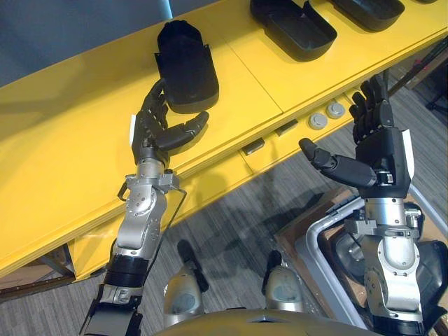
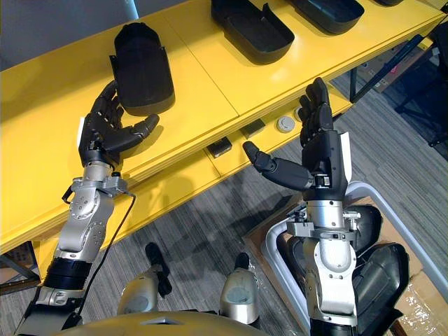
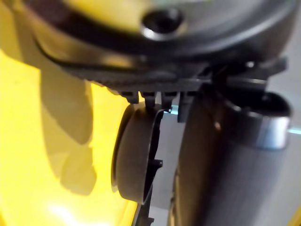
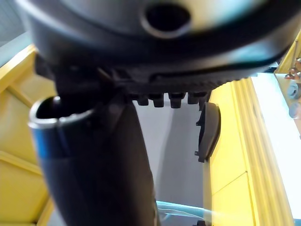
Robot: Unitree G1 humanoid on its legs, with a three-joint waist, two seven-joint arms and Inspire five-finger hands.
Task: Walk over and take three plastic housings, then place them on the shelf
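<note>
Plastic housing (image 1: pixel 185 66) on yellow shelf (image 1: pixel 70 140), left hand (image 1: pixel 152 131) loosely spread beside it, right hand (image 1: pixel 378 148) splayed, held level

Third housing (image 1: pixel 369 12) partly beyond the top edge

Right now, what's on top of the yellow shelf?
A near housing by the left robot hand, a middle housing and a far housing sit on the yellow shelf. What lies beneath each housing is covered.
</note>
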